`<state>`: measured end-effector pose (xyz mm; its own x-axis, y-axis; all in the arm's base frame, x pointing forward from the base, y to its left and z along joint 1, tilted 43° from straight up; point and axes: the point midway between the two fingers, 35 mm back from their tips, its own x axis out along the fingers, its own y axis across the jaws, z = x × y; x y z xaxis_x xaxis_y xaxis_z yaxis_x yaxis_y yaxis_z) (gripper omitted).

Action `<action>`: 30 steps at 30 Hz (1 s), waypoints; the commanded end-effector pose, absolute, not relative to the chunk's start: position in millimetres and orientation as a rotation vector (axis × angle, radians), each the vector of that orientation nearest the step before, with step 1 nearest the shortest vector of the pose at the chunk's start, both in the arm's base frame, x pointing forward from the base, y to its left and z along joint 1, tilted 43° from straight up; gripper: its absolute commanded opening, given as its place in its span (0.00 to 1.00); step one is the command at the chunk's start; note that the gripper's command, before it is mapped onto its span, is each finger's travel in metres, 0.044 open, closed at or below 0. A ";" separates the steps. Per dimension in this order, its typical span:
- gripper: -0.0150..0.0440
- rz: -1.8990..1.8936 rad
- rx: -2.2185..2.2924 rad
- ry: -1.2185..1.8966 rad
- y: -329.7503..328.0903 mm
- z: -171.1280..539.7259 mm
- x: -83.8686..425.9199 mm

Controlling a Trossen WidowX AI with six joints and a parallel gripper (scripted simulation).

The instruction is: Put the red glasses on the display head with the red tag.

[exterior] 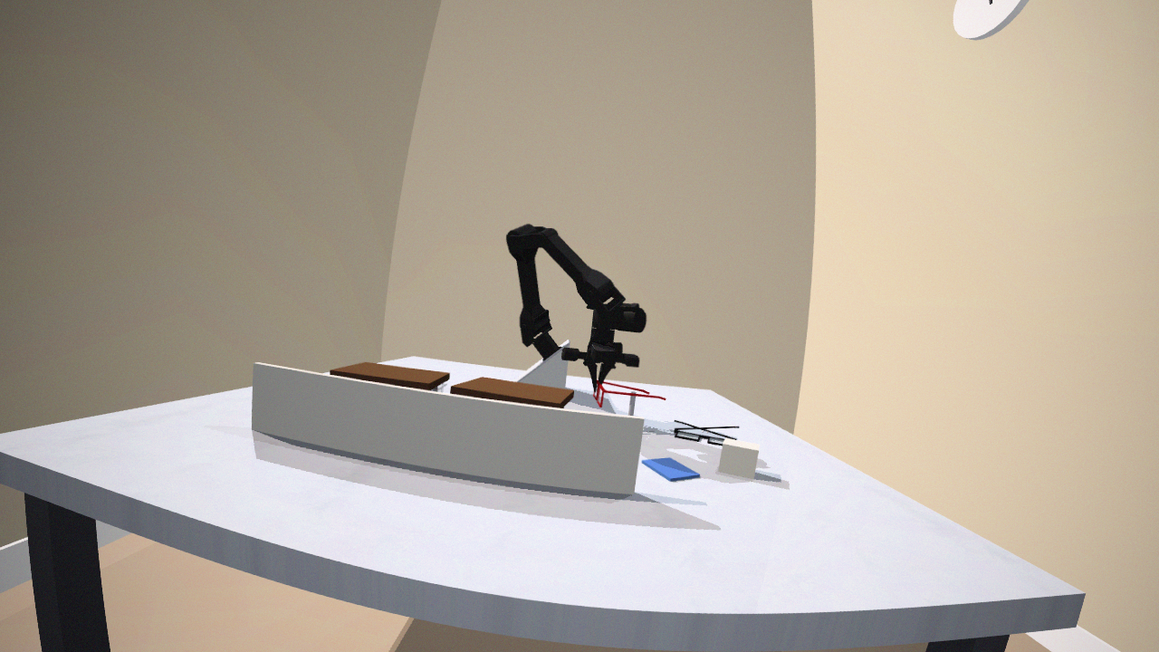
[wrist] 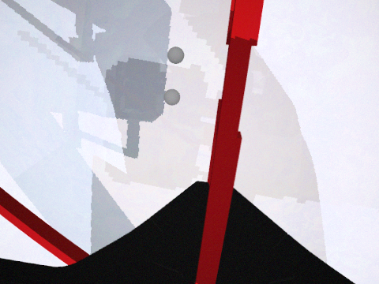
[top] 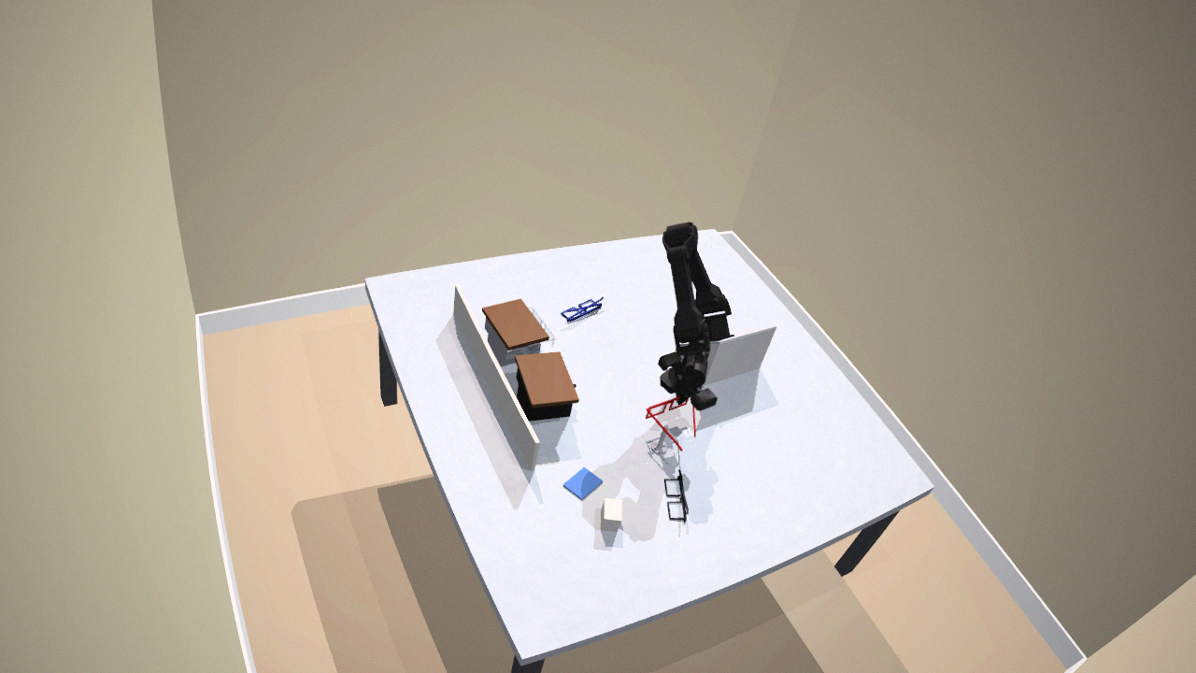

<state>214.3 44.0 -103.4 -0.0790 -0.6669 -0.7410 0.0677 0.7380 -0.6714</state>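
Note:
My gripper (top: pixel 685 400) (exterior: pixel 598 387) is shut on the front frame of the red glasses (top: pixel 666 432) (exterior: pixel 650 396) (wrist: pixel 230 118). It holds them above the table, with both temples spread open and pointing away from the brown boards. Two brown boards (top: pixel 514 322) (top: pixel 548 378) (exterior: pixel 390 374) (exterior: pixel 512 391) stand raised at the left in the top view. A dark block (top: pixel 548 410) shows beneath the nearer board. The display heads' faces, noses and ears cannot be made out, and no red tag is visible.
A long grey wall (top: pixel 494 376) (exterior: pixel 445 429) borders the boards, and a shorter panel (top: pixel 742 355) stands beside the arm. Blue glasses (top: pixel 581 309), black glasses (top: pixel 685 497), a blue pad (top: pixel 582 482) (exterior: pixel 670 468) and a cream block (top: pixel 612 512) (exterior: pixel 739 458) are on the table. A grey post (exterior: pixel 632 404) stands below the red glasses.

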 end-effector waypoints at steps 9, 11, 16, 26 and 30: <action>0.25 -0.655 -0.505 1.547 43.2 -103.2 207.7; 0.25 -0.655 -0.505 1.547 43.1 -103.3 208.3; 0.25 -0.655 -0.505 1.547 43.0 -103.3 210.2; 0.25 -0.655 -0.505 1.547 42.9 -103.3 211.3; 0.25 -0.655 -0.505 1.547 42.6 -103.4 214.0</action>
